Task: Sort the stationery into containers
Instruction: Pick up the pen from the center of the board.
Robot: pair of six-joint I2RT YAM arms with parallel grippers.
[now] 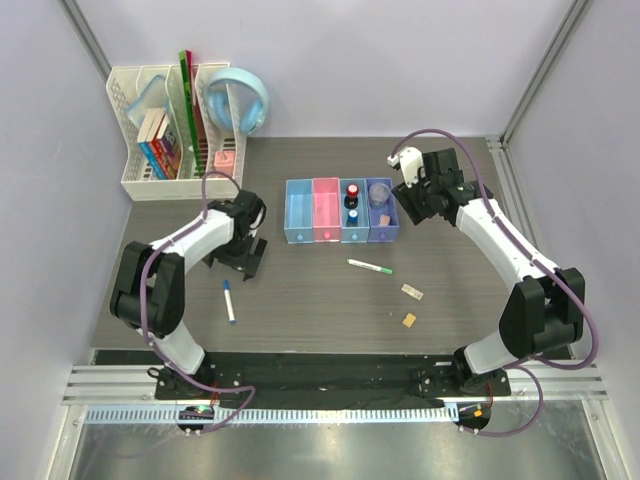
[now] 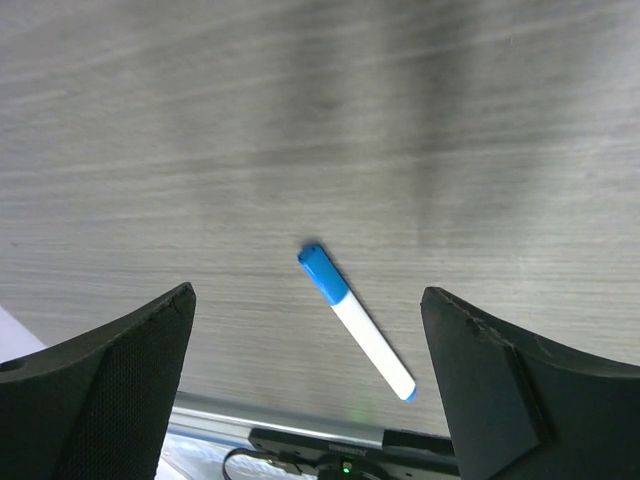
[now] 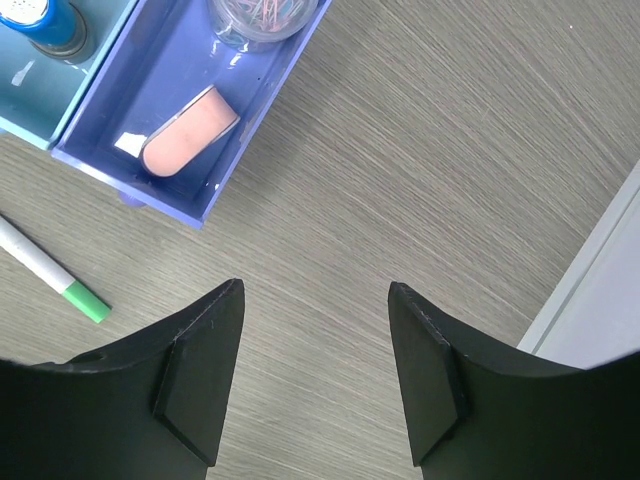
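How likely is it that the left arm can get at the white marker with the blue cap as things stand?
Probably yes: the left claw hangs open above the white marker with the blue cap, which lies alone on the grey wood-grain table, with nothing between.

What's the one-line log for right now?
left fingers: open, empty | blue-capped marker: on table, untouched | right fingers: open, empty, beside purple bin | green-tipped pen: on table
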